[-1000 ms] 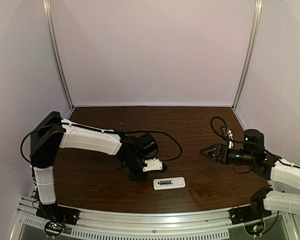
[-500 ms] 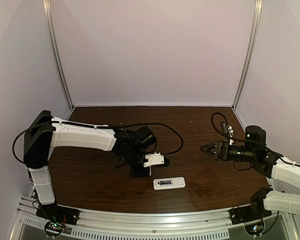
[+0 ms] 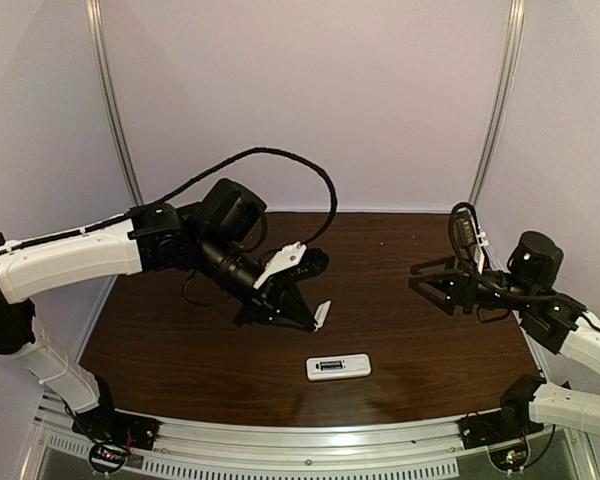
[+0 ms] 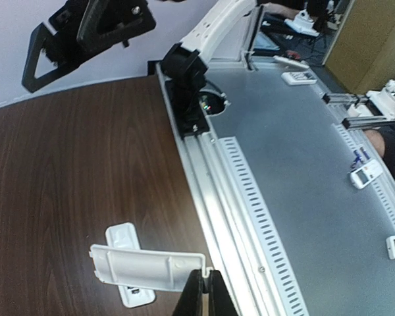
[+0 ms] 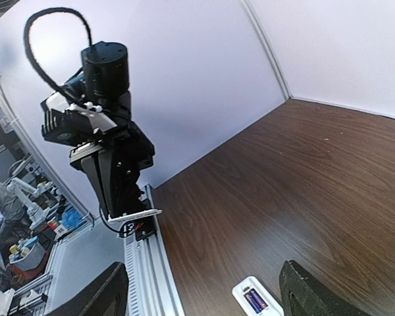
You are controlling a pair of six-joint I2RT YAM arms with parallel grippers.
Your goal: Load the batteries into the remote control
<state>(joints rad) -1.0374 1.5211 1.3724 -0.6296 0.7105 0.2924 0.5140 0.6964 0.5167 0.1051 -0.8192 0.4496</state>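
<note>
The left gripper [image 4: 201, 293] pinches the white battery cover [image 4: 148, 268] above the table [image 3: 180, 350]; the remote control [image 3: 338, 367] lies near its front edge, batteries [image 5: 254, 301] seemingly inside — I would lower the cover flat and aligned, the wide, empty right gripper [image 3: 425, 283] steadying the remote.

Both arms are the same build: L arm [image 3: 70, 258] & R arm [image 3: 592, 352] have white plastic shells over the links w/ black cylindrical joint motors. Each sits on a black base plate [image 3: 132, 430] w/ tiny green/red lights [image 3: 108, 456] just near of it. A thick black cable [image 3: 265, 151] runs along the L arm, a shorter black lead [image 3: 452, 222] w/ white connector on the R; L gripper [image 3: 313, 324] & R gripper [image 3: 414, 277] are black w/ triangular open-frame fingers.
</note>
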